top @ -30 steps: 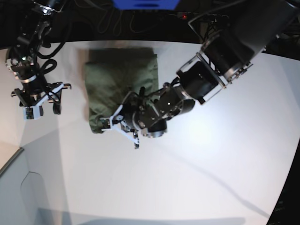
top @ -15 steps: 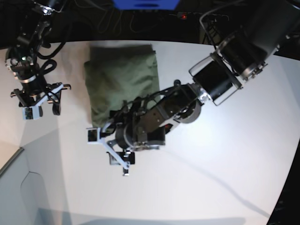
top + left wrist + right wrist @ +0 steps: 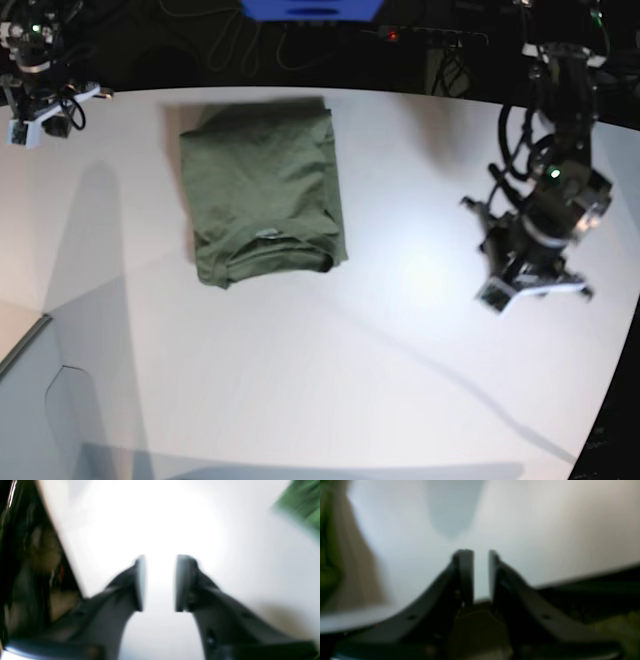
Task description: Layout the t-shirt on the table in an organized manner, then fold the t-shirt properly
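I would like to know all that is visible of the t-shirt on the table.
The t-shirt is plain olive-green, soft-looking cloth, folded into a compact, roughly rectangular bundle, with its collar edge curved toward the near side and a small pale label showing. It lies flat on the white table, slightly creased, its near corners rounded. Neither gripper touches it.

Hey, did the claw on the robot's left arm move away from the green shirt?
Yes. The left claw was over the shirt's near edge; now it's off toward the table's right side in the base view.
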`<action>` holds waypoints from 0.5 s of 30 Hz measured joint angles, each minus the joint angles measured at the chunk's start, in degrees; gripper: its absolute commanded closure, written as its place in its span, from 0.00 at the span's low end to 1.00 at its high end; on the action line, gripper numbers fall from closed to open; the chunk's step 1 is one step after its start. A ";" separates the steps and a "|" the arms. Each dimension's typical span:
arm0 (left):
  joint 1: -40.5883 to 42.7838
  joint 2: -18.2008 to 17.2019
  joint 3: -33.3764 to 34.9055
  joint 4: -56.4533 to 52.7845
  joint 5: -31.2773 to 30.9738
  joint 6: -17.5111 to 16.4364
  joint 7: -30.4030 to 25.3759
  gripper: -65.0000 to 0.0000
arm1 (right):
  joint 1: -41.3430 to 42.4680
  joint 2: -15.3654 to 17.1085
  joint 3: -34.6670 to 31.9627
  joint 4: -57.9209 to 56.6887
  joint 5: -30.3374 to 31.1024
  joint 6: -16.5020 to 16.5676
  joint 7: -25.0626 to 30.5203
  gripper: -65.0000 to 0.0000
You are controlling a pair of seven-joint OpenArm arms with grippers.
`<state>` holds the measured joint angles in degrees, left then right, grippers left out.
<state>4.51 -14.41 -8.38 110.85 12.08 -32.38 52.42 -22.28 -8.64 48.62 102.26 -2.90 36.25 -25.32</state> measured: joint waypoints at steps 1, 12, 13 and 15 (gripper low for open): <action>3.89 1.20 -4.98 0.96 -0.59 -0.33 -0.48 1.00 | -1.57 -0.44 0.24 -0.02 0.31 0.22 0.42 1.00; 28.20 13.33 -28.13 -8.87 -0.79 -0.44 -2.34 1.00 | -8.79 0.13 -1.40 -22.23 2.23 3.10 1.51 1.00; 28.55 13.79 -27.85 -12.63 -0.90 -0.37 -4.35 1.00 | -8.33 1.33 -2.99 -26.43 1.97 3.15 0.90 1.00; 28.44 14.23 -27.89 -22.34 -0.39 -0.46 -9.92 1.00 | -6.75 3.98 -5.51 -34.34 1.88 3.06 1.29 1.00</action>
<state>32.95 -0.19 -36.27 88.51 11.68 -32.84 42.50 -29.04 -4.67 43.11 67.92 -1.02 39.31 -24.03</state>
